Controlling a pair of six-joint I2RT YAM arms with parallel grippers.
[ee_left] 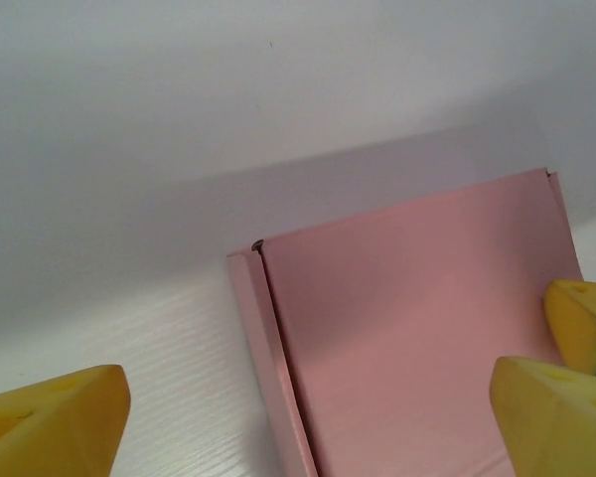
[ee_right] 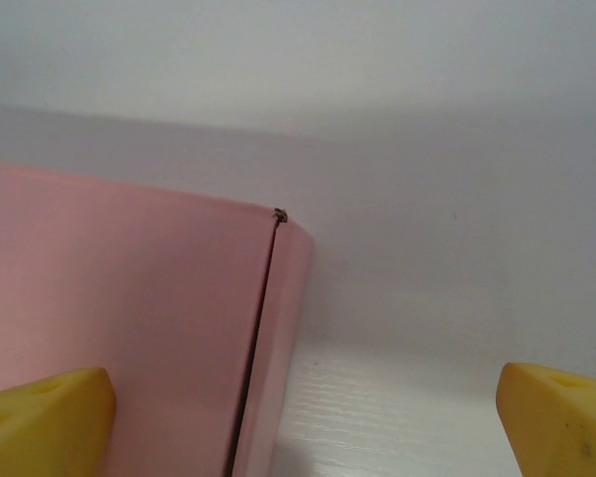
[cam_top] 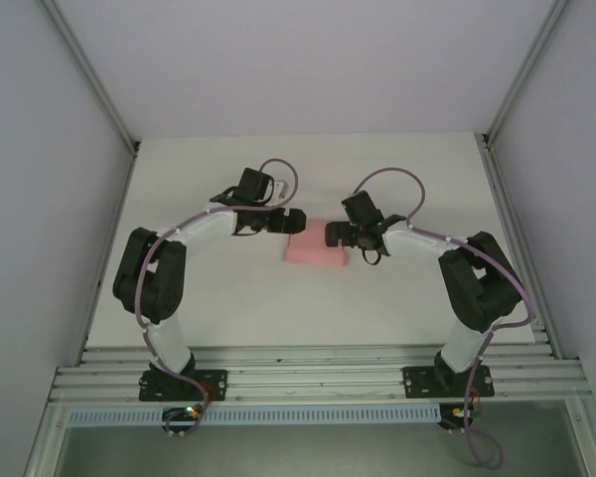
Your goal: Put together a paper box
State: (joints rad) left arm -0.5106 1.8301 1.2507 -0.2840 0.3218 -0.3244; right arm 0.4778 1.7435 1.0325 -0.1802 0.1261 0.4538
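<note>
The paper box [cam_top: 316, 252] is lying folded up at the centre of the white wood-grained table [cam_top: 228, 308], which is sitting between pale grey walls [cam_top: 40, 119]. The left gripper [cam_top: 298, 221] and right gripper [cam_top: 328, 235] are both hanging at the box's upper edge with fingers spread wide.

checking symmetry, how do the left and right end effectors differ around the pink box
The left end effector is at the paper box's left end; the right end effector is at its right end. The left sits slightly farther back than the right. Shared: both open, each straddling a side edge.
</note>
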